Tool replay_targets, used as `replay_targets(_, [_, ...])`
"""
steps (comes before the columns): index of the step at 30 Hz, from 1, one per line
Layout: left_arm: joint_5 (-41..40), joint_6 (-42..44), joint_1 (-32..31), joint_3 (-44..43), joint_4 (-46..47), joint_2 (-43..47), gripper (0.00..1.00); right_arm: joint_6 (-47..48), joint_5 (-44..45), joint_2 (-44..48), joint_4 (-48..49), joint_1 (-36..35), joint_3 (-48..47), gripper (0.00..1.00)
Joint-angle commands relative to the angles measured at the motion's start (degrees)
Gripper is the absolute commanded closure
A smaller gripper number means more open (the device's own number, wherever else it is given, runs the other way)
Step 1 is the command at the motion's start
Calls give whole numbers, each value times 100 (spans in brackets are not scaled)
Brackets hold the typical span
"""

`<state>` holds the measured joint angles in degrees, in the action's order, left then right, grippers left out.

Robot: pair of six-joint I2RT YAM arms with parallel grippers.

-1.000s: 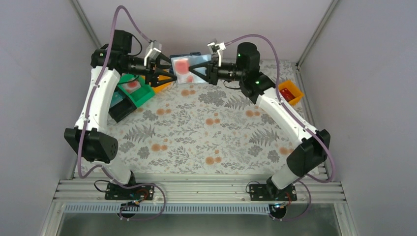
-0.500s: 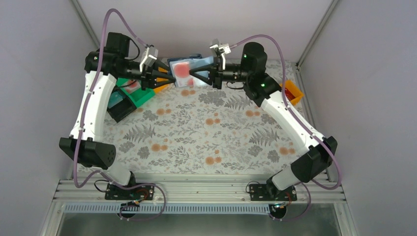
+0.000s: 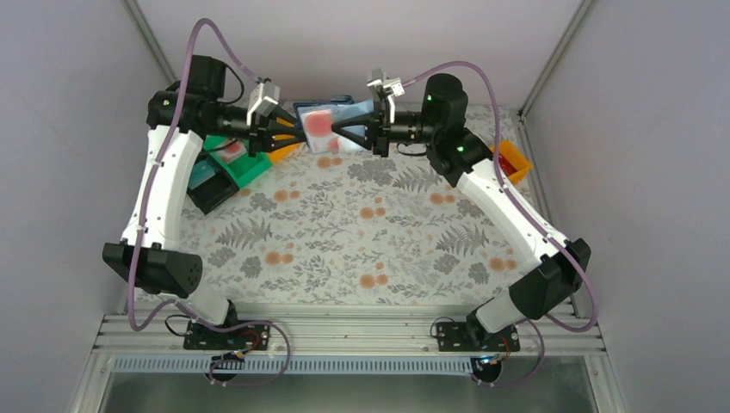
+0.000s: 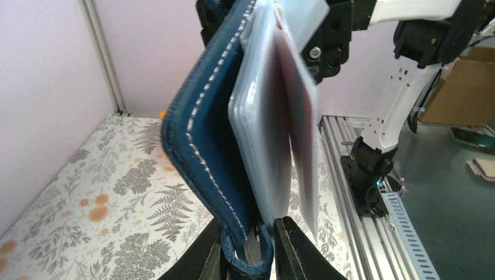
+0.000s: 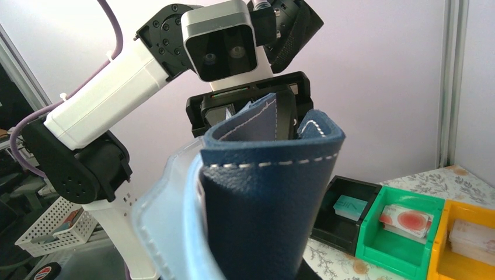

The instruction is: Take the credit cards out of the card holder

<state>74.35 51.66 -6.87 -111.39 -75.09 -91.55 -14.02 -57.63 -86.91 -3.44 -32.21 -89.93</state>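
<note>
Holder (image 3: 349, 115) is up in the air over the far middle of the table (image 3: 361, 232), stretched between both grippers, well off the surface. Left gripper (image 3: 291, 131) is clamped on one end: in its wrist view the fingers (image 4: 293, 252) pinch the stitched navy edge at the bottom. Right gripper (image 3: 343, 135) looks closed on the other end in the top view; its own wrist view is filled by the holder, so the fingers are hidden there. The holder looks soft and floppy: the cover curls into a bend, and the clear sleeves fan loose. It is likely light and will sag or twist if only one end is held. Cards (image 4: 299, 116) are thin, stiff and smooth, probably slippery in the sleeves, with one red-blotched face showing from above. Best hold is a card's exposed free edge, pinched flat and pulled along the pocket while the other gripper keeps the cover. Versus a second ago, both grippers have risen slightly, and the holder has hardly shifted sideways. Over that second the left gripper has closed a good deal.
</note>
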Motion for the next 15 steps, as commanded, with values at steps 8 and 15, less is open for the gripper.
replay_targets(8, [218, -903, -217, 238, 933, 106, 64, -58, 488, 32, 1, -89, -165, 96])
replay_targets(15, [632, -568, -263, 563, 681, 124, 53, -228, 815, -79, -18, -97, -248, 96])
